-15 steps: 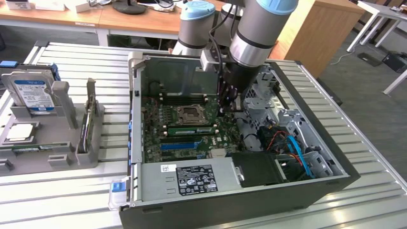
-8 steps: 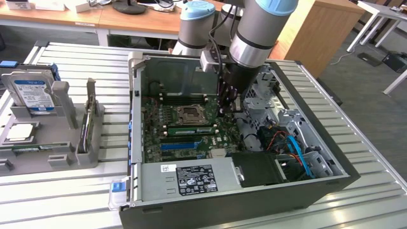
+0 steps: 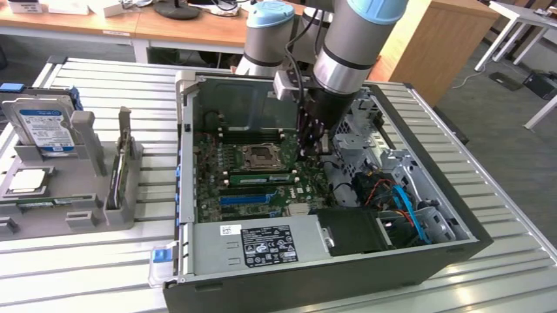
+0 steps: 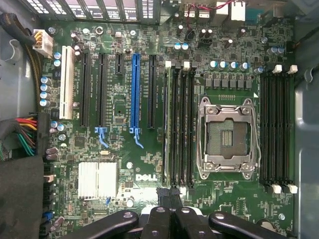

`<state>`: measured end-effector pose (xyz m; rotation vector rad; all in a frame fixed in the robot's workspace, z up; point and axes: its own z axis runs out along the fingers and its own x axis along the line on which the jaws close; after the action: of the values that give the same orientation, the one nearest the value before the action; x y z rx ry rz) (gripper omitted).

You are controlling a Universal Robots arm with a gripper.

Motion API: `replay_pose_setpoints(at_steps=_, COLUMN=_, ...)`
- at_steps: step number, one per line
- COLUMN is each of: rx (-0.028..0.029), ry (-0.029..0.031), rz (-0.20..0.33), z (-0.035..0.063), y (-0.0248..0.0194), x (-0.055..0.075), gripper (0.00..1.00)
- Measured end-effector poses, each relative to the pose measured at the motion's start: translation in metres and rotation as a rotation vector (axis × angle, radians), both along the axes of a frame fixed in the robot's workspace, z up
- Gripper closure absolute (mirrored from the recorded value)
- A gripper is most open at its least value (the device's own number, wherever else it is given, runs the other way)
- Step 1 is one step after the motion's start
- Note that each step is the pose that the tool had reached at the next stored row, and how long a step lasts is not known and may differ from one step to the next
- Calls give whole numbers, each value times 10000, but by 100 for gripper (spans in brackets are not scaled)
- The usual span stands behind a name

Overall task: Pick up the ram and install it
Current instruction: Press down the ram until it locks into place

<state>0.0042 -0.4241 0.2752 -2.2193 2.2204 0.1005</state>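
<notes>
Claw state: gripper (image 4: pixel 168 195) has its fingers pressed together and nothing is visibly pinched between them. In the wrist view the tips sit over one end of the black memory-slot bank, just beside the DELL print on the motherboard (image 4: pixel 119 104).

Ram (image 3: pixel 257 177): the green stick stands on edge in a slot just on the near side of the CPU socket (image 3: pixel 261 156), running left-right in the exterior view. Can't tell whether the latches are closed. Can't tell whether the fingertips touch the stick either. In the exterior view the arm comes down into the PC case (image 3: pixel 185 195) and the gripper hangs close above the right end of that slot bank.

Rest of the board, wrist view:
- long blue slot (image 4: pixel 134 89) among black expansion slots, well apart from the fingertips
- silver heatsink (image 4: pixel 97 179) beside the DELL print
- second bank of black memory slots (image 4: pixel 276 129) on the other side of the socket

Case lies on its side, open face up, on the slatted metal table (image 3: pixel 104 274). Power supply (image 3: pixel 261 244) with a black label sits at the near end of the case. Blue and orange cables are bundled at the exterior view's right.

At the exterior view's left, apart from the case, is a grey fixture (image 3: pixel 87 195). It holds the blue-labelled hard drive (image 3: pixel 48 130) upright and a square chip (image 3: pixel 26 181) lying flat. A thin board stands edge-on in its right-hand holder, and I can't tell what it is.
</notes>
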Motion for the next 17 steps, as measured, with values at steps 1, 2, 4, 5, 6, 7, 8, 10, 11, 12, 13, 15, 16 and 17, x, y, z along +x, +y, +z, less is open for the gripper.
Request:
replay_pose_setpoints(at_steps=1, rx=2, ry=-1, rz=0, z=-7, y=0, x=0, gripper=89)
replay_pose_setpoints(at_steps=2, rx=0, ry=0, rz=0, z=-10, y=0, x=0, gripper=89)
replay_pose_setpoints(at_steps=4, rx=0, ry=0, rz=0, z=-11, y=0, x=0, gripper=89)
replay_pose_setpoints(at_steps=5, rx=0, ry=0, rz=0, z=-11, y=0, x=0, gripper=89)
replay_pose_setpoints(at_steps=6, rx=1, ry=-1, rz=0, z=-11, y=0, x=0, gripper=89)
replay_pose_setpoints(at_steps=7, rx=2, ry=-1, rz=0, z=-12, y=1, x=0, gripper=89)
replay_pose_setpoints(at_steps=8, rx=3, ry=-1, rz=0, z=-12, y=3, x=0, gripper=89)
replay_pose_setpoints(at_steps=10, rx=2, ry=-1, rz=0, z=-12, y=7, x=0, gripper=89)
replay_pose_setpoints(at_steps=11, rx=-1, ry=0, rz=0, z=-11, y=11, x=0, gripper=89)
replay_pose_setpoints(at_steps=12, rx=1, ry=-1, rz=-1, z=-12, y=16, x=0, gripper=89)
replay_pose_setpoints(at_steps=13, rx=1, ry=-1, rz=-1, z=-13, y=22, x=0, gripper=89)
replay_pose_setpoints(at_steps=15, rx=1, ry=0, rz=1, z=-13, y=23, x=0, gripper=89)
replay_pose_setpoints(at_steps=16, rx=0, ry=0, rz=1, z=-12, y=23, x=0, gripper=89)
replay_pose_setpoints(at_steps=17, rx=0, ry=0, rz=1, z=-12, y=23, x=0, gripper=89)
